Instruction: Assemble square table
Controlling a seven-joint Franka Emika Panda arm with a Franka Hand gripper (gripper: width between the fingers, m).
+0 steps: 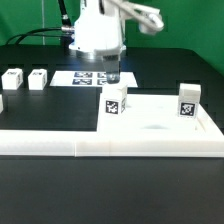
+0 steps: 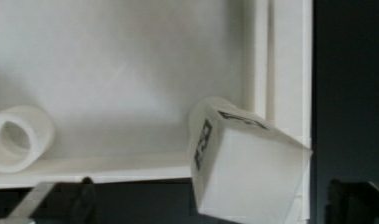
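Note:
The white square table panel (image 1: 150, 122) lies flat against the white L-shaped rail (image 1: 100, 147). One tagged white leg (image 1: 115, 101) stands on its far-left corner, slightly tilted. A second leg (image 1: 187, 100) stands on the corner at the exterior view's right. Two more legs (image 1: 12, 80) (image 1: 38, 78) lie loose on the table at the left. My gripper (image 1: 113, 78) hangs right above the first leg. In the wrist view that leg (image 2: 248, 165) sits between the spread fingers (image 2: 70, 192), with a gap on one side, over the panel (image 2: 133, 70). The gripper (image 2: 207, 202) looks open.
The marker board (image 1: 85, 77) lies behind the panel, under the arm. A round white shape (image 2: 12, 135) shows on the panel at the wrist view's edge. The black table (image 1: 110, 195) extends in front of the rail.

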